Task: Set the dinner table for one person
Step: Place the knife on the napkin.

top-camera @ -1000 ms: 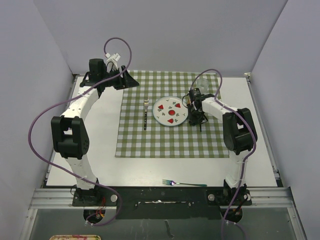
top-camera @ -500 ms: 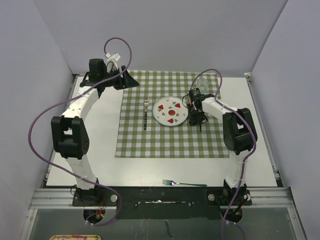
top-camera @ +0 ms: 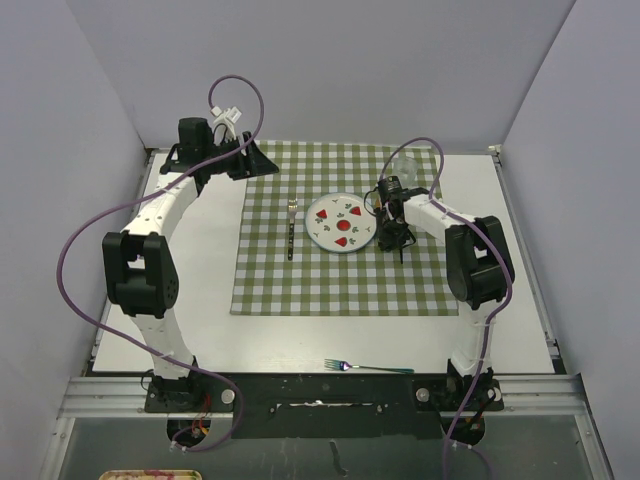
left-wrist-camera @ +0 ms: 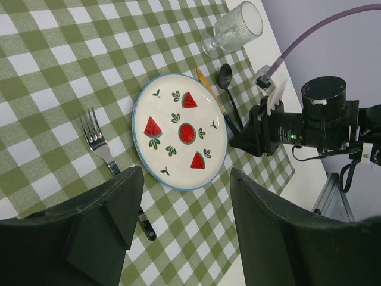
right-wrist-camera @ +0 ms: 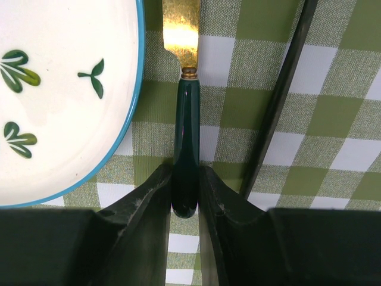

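Right wrist view shows the right gripper [right-wrist-camera: 186, 173] clenched on the butt end of a knife [right-wrist-camera: 185, 125], one finger on each side of the dark green handle. The gold blade points away from the gripper, toward the far edge. The knife lies low over the green-and-white checked cloth [top-camera: 330, 285], just beside the rim of the watermelon-pattern plate [right-wrist-camera: 65, 137] and between it and a dark spoon [left-wrist-camera: 225, 76], roughly parallel to the spoon. A fork [left-wrist-camera: 98, 140] lies on the plate's other side, and a clear glass [left-wrist-camera: 235, 27] stands beyond the spoon. The left gripper [left-wrist-camera: 186, 185] hangs released and empty above the cloth's far left corner. The dinner table [top-camera: 200, 300] sits directly in front of the arm bases, under the cloth, and its long axis runs left to right across both arms. The setting appears nearly complete: plate, fork, spoon and glass are placed, and the knife is in position but not yet let go. A second fork [top-camera: 368, 368] lies on the bare tabletop near the near edge and is probably surplus.
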Robot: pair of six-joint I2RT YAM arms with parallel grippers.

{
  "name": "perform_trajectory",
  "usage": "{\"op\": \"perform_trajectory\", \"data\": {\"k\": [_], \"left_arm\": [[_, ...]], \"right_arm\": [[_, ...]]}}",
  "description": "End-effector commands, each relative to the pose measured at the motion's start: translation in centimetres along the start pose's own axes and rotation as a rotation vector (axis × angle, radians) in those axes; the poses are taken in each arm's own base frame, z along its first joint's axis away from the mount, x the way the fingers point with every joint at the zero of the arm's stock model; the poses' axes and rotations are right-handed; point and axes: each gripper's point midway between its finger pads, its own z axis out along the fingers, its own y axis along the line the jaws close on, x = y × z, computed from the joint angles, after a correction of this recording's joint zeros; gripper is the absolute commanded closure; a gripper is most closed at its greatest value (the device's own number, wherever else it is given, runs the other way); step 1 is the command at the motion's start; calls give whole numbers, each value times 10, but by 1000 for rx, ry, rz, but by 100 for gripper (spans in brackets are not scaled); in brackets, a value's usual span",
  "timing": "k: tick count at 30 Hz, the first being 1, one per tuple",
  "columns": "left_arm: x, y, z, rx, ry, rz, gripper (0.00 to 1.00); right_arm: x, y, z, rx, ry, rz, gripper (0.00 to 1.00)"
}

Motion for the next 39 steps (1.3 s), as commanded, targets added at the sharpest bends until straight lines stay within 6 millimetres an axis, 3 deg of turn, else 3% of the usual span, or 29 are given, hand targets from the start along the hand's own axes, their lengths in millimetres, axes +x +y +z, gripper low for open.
{"op": "perform_trajectory", "data": {"k": [1,39], "left_arm": [[-14,-8,3,44,-32,69,42],[-13,-7,5,52,-25,66,42]], "right_arm": [[-1,-16,7,69,16,-8,97],[2,-6,9,53,25,-17,93]]}}
